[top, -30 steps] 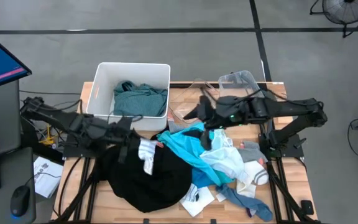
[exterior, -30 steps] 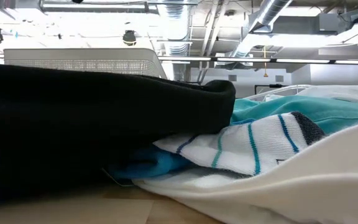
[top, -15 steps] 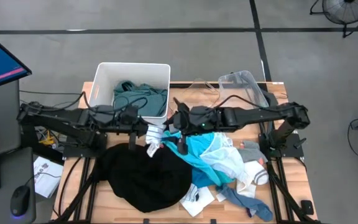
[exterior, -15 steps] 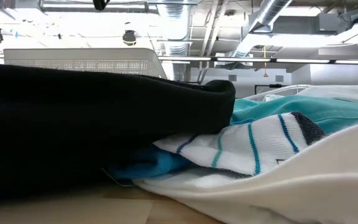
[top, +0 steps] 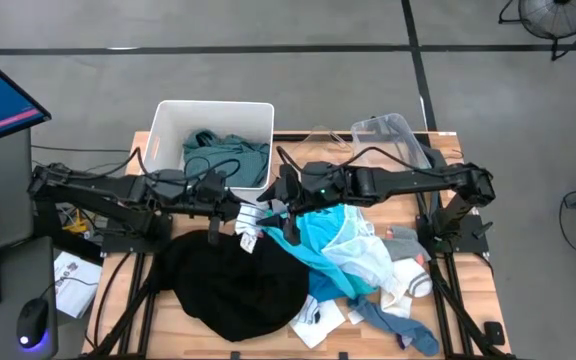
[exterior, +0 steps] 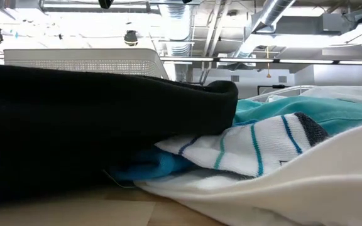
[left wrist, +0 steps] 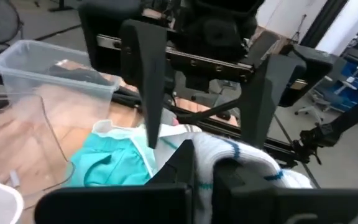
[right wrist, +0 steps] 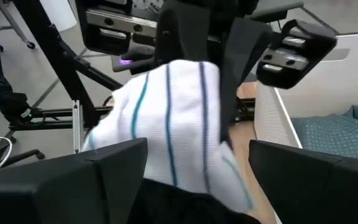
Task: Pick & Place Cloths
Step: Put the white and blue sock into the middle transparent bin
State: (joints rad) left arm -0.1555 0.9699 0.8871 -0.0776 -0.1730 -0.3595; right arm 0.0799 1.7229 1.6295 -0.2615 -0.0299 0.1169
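My left gripper (top: 236, 213) is shut on a white sock with teal stripes (top: 248, 228), above the pile's far left. My right gripper (top: 272, 207) is open and faces it from the right. Its two fingers (left wrist: 145, 81) stand on either side of the sock (right wrist: 166, 118), with no touch showing. A large black garment (top: 233, 285) lies on the table below. A bright cyan shirt (top: 313, 245), a white piece (top: 368, 262) and socks (top: 408, 272) lie to its right. A teal-green shirt (top: 223, 155) lies in the white bin (top: 160, 135). My left gripper pinches the white sock between its two fingers at a bunched part (left wrist: 229, 167). The fingers come about level from the table's left. The sock bulges out past the fingertips and its free end (top: 247, 242) hangs below them, over the black garment.
The white bin stands at the table's far left edge. A clear plastic bin (top: 393, 135) stands at the far right. The cloth pile covers the middle and near right of the table. In the low view the black garment (exterior: 74, 125) and a striped sock (exterior: 256, 147) fill the foreground.
My left gripper has carried the white sock up off the black garment, toward the far edge and a little to the right. My right gripper has gone toward the table's left, from above the cyan shirt to the sock, and now brackets it with open fingers.
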